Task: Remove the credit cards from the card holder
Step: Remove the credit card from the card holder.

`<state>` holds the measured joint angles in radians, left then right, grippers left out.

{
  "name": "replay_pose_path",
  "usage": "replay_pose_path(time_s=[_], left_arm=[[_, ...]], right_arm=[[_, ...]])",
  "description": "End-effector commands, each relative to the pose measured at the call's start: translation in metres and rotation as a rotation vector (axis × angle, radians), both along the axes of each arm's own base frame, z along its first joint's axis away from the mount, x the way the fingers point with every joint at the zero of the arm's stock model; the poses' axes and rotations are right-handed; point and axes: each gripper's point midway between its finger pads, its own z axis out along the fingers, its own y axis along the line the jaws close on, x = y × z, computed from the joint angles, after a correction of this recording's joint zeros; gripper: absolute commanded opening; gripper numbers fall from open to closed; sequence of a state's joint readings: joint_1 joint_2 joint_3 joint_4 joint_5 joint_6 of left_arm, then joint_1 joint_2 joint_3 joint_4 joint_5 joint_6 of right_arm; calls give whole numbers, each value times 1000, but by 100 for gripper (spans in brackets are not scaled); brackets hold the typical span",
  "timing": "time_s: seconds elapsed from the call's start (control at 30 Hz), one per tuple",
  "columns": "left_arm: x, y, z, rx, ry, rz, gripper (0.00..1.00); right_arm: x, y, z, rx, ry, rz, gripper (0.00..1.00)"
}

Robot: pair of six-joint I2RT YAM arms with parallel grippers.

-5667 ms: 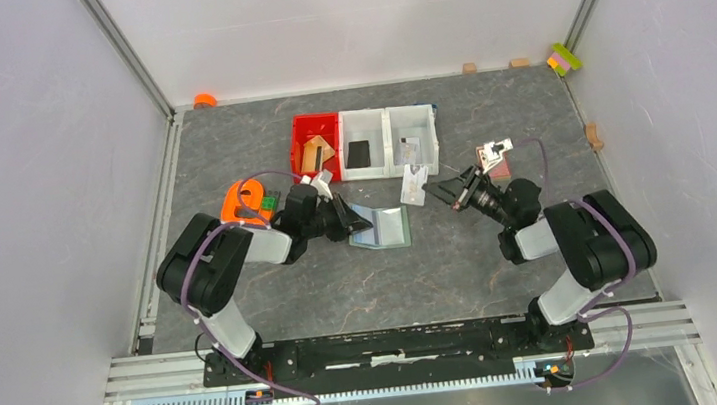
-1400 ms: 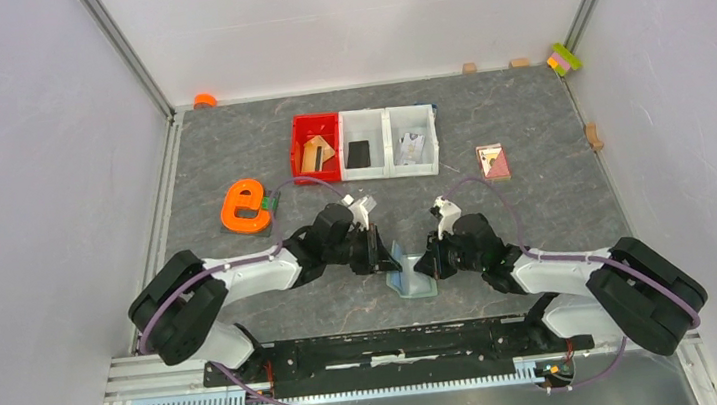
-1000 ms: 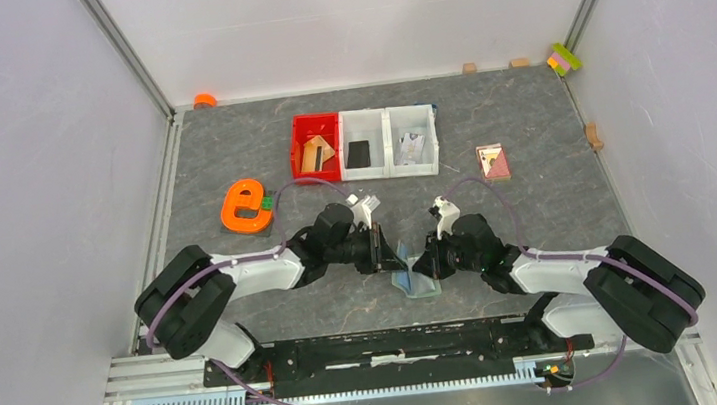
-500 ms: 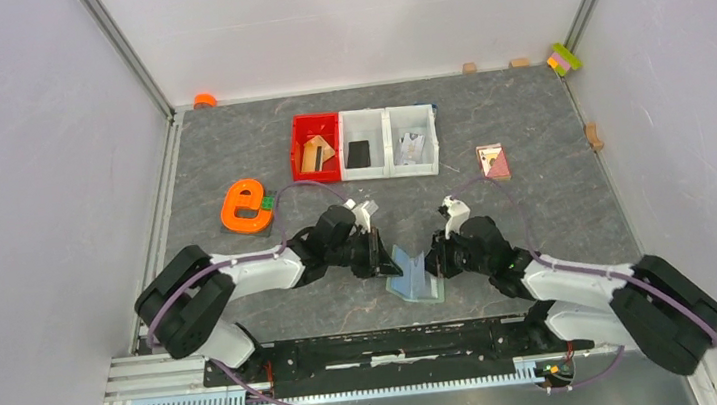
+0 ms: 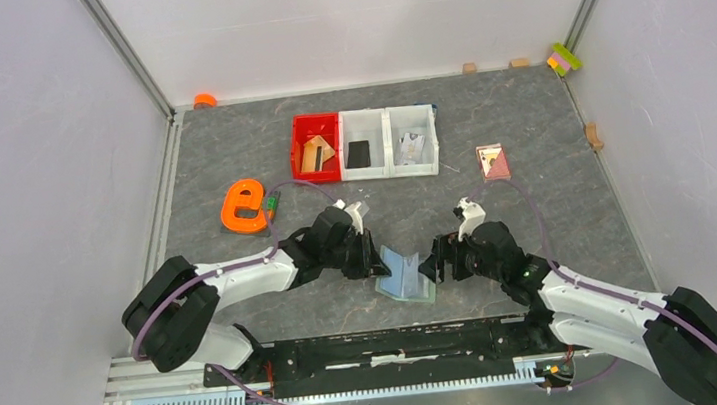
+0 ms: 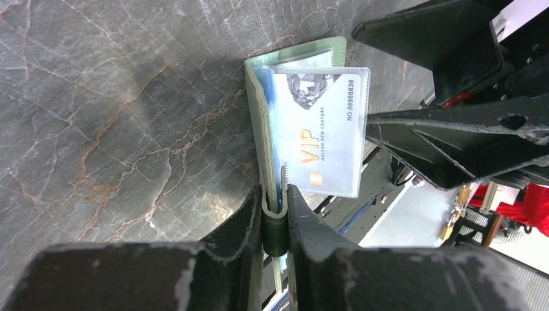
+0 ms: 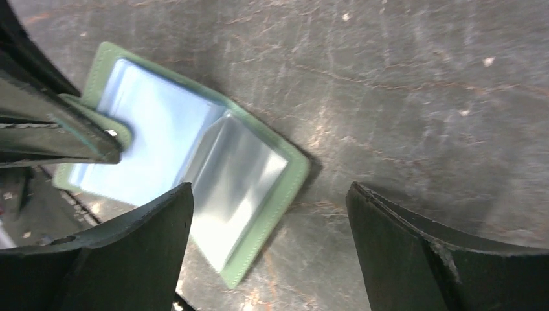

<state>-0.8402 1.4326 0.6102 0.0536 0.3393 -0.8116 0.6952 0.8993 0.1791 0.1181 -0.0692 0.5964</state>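
Sage-green folding card holder [image 5: 404, 276] stays clenched by left fingers [image 6: 254, 214]. Right fingers [image 7: 149, 240] just released, empty: 1 pale plastic card [image 6: 320, 136] remains inside.

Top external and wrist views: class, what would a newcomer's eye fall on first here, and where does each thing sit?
The open sage-green card holder stands out near the front, with the left gripper shut on its edge and the right gripper open beside it. In the left wrist view a pale blue-white VIP card shows inside it. Farther back on the left lies an orange letter e.
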Motion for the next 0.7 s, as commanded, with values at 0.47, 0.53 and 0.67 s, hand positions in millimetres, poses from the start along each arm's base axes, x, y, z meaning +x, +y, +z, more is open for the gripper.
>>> replay_pose_path(time_s=[0.47,0.53,0.67], left_arm=[[5,14,-11,82,-64,0,2],[5,14,-10,80,-69,-2,2],[5,13,-9,76,-67,-9,2]], right_arm=[[-26,-15,-17,174,139,-140,82],[-30,-9,-15,203,146,-106,82],[-48,-6,-31,249,213,-67,85]])
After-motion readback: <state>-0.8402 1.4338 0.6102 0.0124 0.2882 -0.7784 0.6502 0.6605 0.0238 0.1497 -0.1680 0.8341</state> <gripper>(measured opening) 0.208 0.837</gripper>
